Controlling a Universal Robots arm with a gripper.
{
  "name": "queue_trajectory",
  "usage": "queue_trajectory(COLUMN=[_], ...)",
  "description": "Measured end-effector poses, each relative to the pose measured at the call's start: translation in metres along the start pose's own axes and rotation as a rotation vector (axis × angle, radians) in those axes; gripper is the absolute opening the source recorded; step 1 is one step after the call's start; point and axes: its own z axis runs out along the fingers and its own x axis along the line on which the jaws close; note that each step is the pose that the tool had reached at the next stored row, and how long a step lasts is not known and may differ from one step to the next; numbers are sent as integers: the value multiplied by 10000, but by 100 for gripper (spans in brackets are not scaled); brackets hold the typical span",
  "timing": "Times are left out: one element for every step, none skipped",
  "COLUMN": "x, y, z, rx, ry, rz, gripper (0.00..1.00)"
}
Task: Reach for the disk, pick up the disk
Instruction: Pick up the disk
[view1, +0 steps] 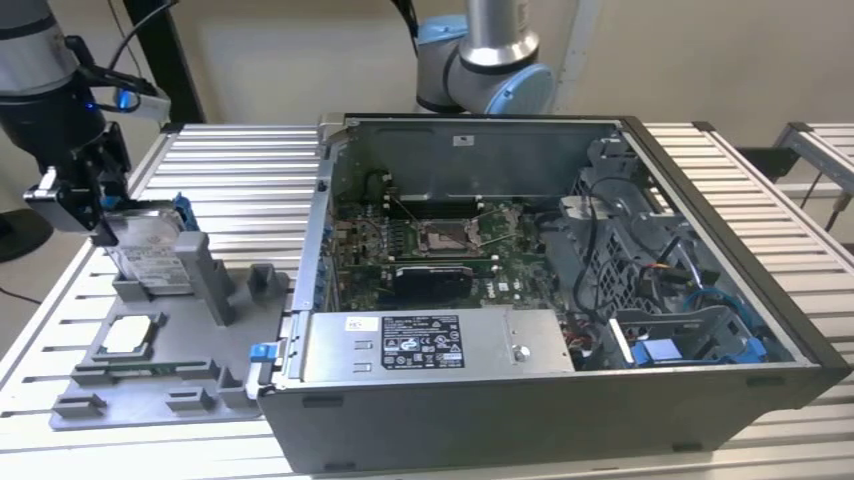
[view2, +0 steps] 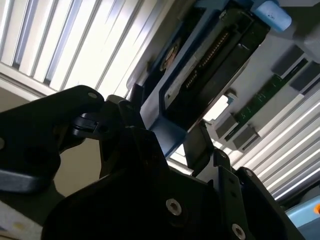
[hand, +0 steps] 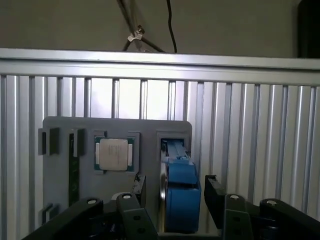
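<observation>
Both fingers of my black end effector (hand: 175, 186) stand released, flanking the blue-framed silver-grey metal disk (hand: 180, 175), upright in a slot of the grey plastic tray (hand: 60, 125); a square silver chip (hand: 114, 154) fills the tray's neighbouring recess.

soft, even room light fills the exterior view; the slatted table (view1: 240, 200) shines pale and the open computer case (view1: 534, 430) holds shade in its depths. in the second wrist view the table slats burn out to white glare, and the gripper (view2: 172, 142) is a near-black, soft-edged silhouette against them. the first wrist view is flatter and dimmer, with a murky wall (hand: 225, 25).
</observation>
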Motion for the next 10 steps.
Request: queue_trajectory(x=[0, 0, 0, 0, -1, -1, -1, -1, -1, -1], y=[0, -1, -1, -2, -2, -2, -2, -3, -3, -3], z=[15, 34, 51, 70, 86, 102, 113, 126, 135, 142], rx=[19, 34, 46, 54, 55, 56, 55, 55, 55, 55], ry=[1, 1, 0, 0, 1, 1, 1, 1, 1, 1], rz=[0, -1, -1, 0, 2, 9, 17, 26, 38, 52], gripper=[100, 100, 100, 100, 100, 100, 100, 100, 100, 100])
